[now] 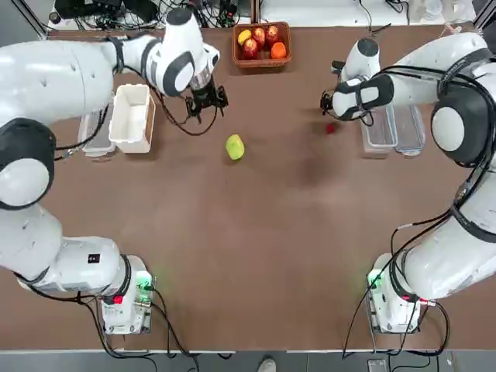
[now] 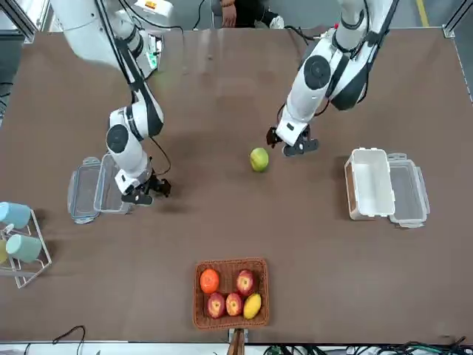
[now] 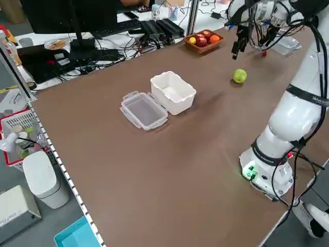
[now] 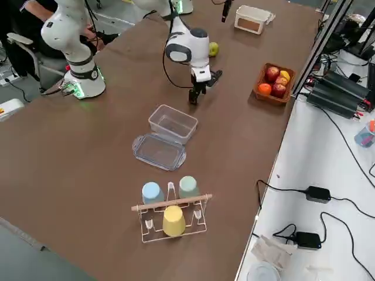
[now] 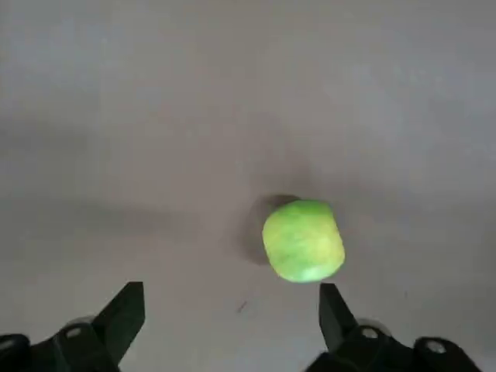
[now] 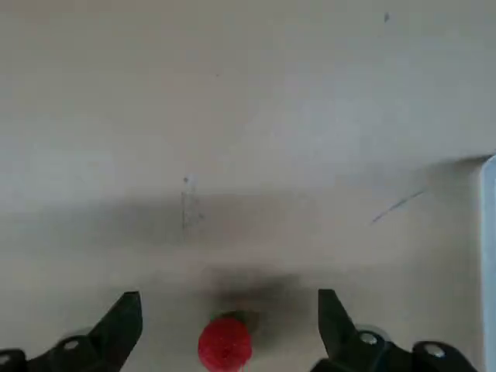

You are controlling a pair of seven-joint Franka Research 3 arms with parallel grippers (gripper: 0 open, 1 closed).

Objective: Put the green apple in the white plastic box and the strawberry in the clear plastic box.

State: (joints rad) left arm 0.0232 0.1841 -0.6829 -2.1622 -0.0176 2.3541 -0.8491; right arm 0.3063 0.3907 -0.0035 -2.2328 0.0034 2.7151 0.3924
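Observation:
The green apple [image 1: 235, 146] lies on the brown table near the middle, also seen as the apple [image 5: 304, 240] in the left wrist view. My left gripper [image 1: 205, 99] hovers open just behind and left of it, above the table. The white plastic box [image 1: 132, 116] stands open at the left. The tiny strawberry [image 1: 330, 129] rests on the table beside the clear plastic box [image 1: 380, 128] at the right. My right gripper [image 1: 335, 105] hangs open over the strawberry [image 6: 225, 341], which shows low between its fingers [image 6: 124, 310], untouched.
A wicker basket [image 1: 262, 43] with red, orange and yellow fruit sits at the far middle edge. The white box's lid [image 1: 97, 132] lies at its left, and the clear lid [image 1: 408, 128] lies right of the clear box. A cup rack [image 2: 18, 244] stands beyond the clear box.

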